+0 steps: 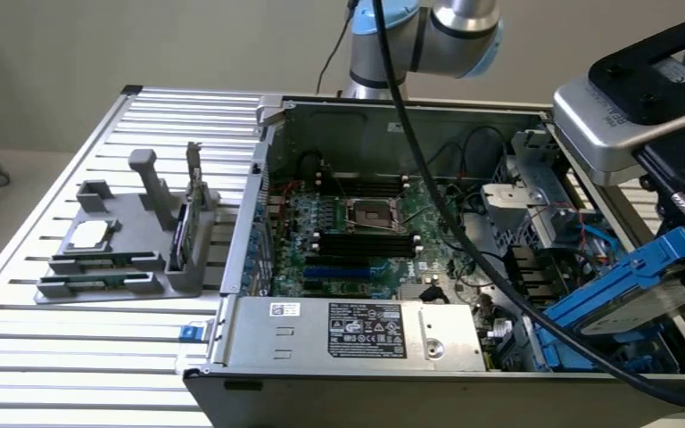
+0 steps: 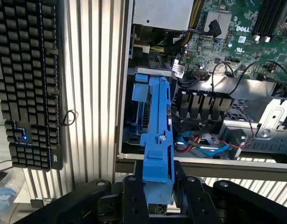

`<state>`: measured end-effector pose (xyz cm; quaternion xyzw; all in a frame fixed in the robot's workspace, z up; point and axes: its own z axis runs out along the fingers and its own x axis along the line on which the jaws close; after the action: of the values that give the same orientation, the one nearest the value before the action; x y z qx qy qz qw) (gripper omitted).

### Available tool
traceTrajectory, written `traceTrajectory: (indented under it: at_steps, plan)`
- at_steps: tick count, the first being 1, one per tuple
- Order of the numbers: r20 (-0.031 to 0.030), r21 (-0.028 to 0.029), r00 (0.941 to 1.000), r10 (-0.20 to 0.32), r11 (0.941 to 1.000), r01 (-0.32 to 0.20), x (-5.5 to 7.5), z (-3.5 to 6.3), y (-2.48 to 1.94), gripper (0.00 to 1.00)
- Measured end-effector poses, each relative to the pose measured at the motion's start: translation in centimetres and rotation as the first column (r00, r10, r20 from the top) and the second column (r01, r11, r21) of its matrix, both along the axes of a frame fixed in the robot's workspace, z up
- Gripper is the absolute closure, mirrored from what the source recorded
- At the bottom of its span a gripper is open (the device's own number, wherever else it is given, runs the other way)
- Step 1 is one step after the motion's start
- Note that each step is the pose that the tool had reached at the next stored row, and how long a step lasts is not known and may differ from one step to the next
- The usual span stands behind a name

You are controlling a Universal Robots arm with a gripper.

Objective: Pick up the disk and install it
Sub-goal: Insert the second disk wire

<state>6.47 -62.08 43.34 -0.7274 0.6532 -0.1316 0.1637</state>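
Open desktop computer case (image 1: 355,343), lying on its side on a slatted aluminium table (image 1: 69,357), with the green motherboard (image 1: 355,241) exposed. The black two-fingered gripper (image 2: 158,196) is closed on the disk (image 2: 157,135), a flat hard drive framed by bright blue plastic carrier rails; in the wrist view the two fingers (image 2: 135,196) clamp one end of the blue rail from either side. In the exterior view the disk (image 1: 628,290) hangs tilted over the case's corner at that view's lower right, its free end pointing down toward the drive bay (image 2: 134,116), where blue fittings already sit. Whether the disk touches the bay cannot be told.

Judged from this, the step in hand is insertion. It would go well if the rails are squared to the bay's guides before any push, and if the red and blue cables (image 2: 204,142) just beside the bay stay clear of the slot.

The arm (image 1: 438,36) reaches from the table's far edge across the case, wrist angled steeply downward. A black keyboard (image 2: 26,84) lies on the table.
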Motion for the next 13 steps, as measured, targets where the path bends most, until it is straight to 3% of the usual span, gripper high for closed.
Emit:
traceTrajectory:
  at_steps: [4, 7, 13]
  plan:
    - [0.0223, -0.0153, 0.9998, 0.000, 0.9999, 0.000, -0.4, -0.13, 0.01, 0.66]
    - [0.0335, -0.0206, 0.9994, 0.000, 0.9998, 0.000, -0.9, -0.21, 0.06, 0.66]
    - [0.0646, -0.0307, 0.9979, 0.001, 0.9995, 0.001, -1.6, -0.39, 0.39, 0.66]
